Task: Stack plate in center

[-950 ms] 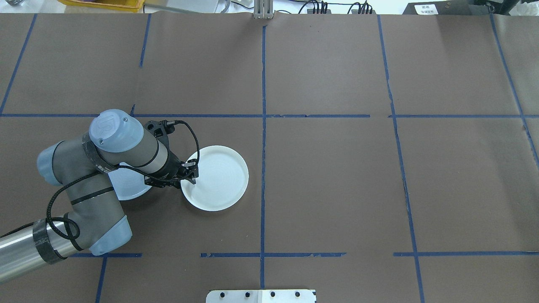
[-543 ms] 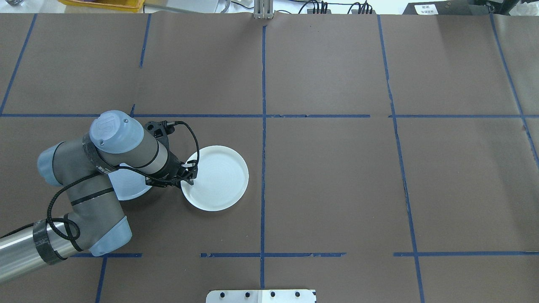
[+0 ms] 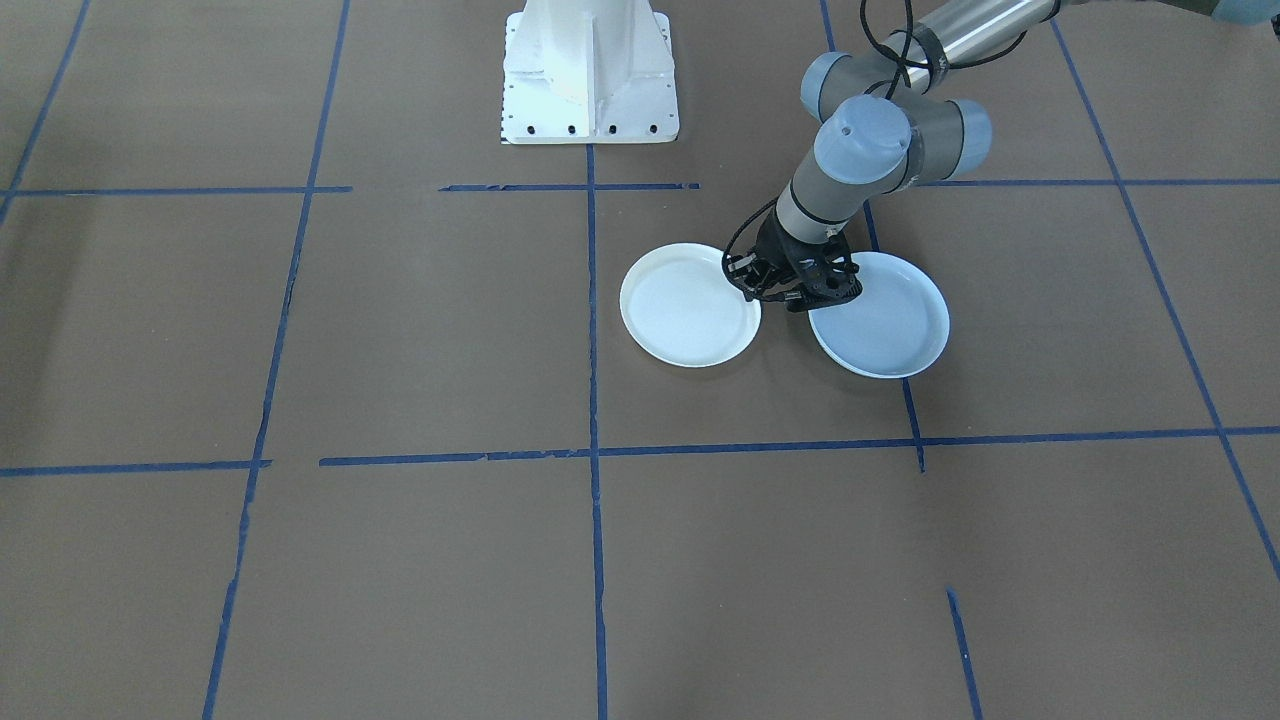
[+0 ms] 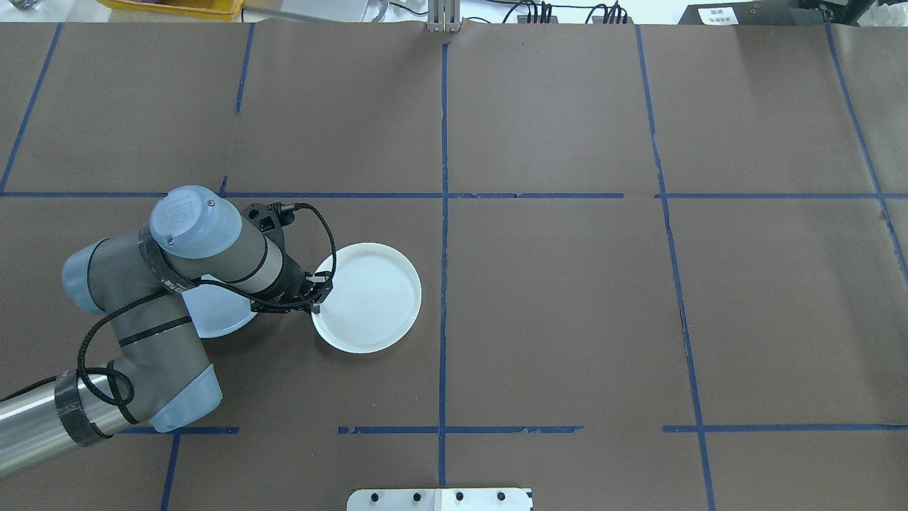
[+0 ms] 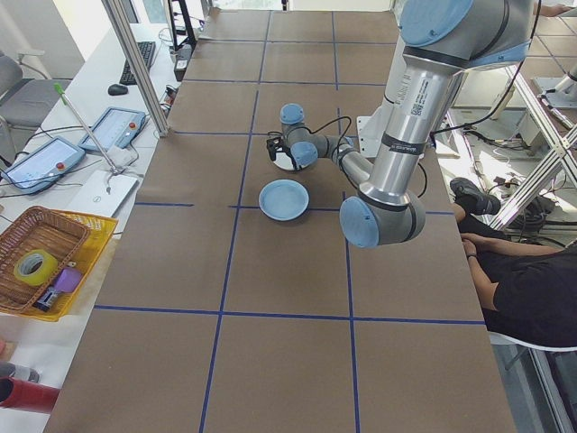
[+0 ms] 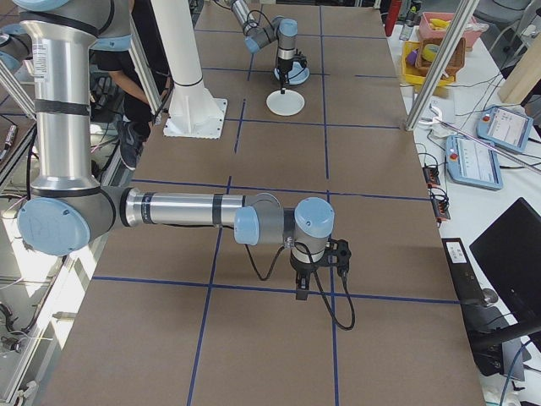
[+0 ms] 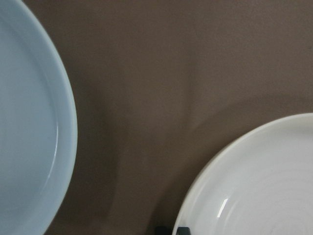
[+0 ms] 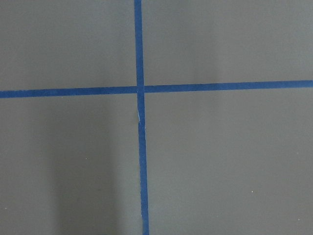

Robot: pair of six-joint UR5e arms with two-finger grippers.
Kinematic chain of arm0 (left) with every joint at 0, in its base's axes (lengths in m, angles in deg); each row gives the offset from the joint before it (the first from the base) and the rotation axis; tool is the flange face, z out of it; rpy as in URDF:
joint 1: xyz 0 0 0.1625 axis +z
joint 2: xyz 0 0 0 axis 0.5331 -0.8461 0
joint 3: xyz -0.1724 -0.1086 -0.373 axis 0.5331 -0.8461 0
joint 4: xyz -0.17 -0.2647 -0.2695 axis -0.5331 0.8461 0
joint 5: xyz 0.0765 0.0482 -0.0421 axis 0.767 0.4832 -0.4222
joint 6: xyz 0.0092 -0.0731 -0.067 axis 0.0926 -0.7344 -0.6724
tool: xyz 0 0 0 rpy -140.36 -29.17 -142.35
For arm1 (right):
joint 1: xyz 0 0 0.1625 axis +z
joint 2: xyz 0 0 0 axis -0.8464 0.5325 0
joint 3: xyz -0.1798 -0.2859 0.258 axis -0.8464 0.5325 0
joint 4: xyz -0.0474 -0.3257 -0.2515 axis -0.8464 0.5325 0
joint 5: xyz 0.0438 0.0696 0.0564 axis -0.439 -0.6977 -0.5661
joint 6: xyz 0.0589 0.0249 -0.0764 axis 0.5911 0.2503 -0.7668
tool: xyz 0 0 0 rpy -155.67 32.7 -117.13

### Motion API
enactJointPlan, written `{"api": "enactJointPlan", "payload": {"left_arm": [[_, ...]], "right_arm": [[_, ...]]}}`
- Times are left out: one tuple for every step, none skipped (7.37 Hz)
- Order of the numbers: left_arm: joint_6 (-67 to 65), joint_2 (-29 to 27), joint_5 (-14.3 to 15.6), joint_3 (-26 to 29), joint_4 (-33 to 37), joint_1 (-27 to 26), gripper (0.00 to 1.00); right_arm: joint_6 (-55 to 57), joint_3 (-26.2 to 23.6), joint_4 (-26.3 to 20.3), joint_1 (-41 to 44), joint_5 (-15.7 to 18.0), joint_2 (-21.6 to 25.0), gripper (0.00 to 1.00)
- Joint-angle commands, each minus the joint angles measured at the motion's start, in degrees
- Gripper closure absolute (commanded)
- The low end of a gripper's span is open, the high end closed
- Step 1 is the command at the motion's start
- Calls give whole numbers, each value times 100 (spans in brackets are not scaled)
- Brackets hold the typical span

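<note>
Rippled white plate point(image 4: 369, 298) nudged slightly right, left tool point(image 4: 314, 292) clamped on its rim, pale blue plate point(image 3: 885, 318) smooth, plain

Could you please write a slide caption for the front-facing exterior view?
Left end effector poised at the white plate's rim, with the pale blue plate alongside on the brown, blue-taped table.

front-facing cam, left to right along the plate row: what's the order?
white plate → left pincer → pale blue plate
</note>
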Motion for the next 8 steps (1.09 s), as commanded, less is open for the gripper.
{"api": "enactJointPlan", "payload": {"left_arm": [[0,17,-11,-70,2,-19,100],[26,52,-29,-201,-33,-63,100],[62,122,-64,-506,-121,-193,100],[105,227,-143,-979,-513,-290,100],[393,255,-248,-1428,-926,-361,100],[448,264,-249,-1772,-1313,-370,100],[483,490,-258,-1932,-1308,-379,100],[841,675,-266,-1942,-1264,-527,100]], "right_arm": [[4,0,0,0,-5,0,0],[-5,0,0,0,4,0,0],[4,0,0,0,-5,0,0],[4,0,-9,0,-5,0,0],[4,0,0,0,-5,0,0],[4,0,0,9,4,0,0],[4,0,0,0,4,0,0],[4,0,0,0,-5,0,0]]}}
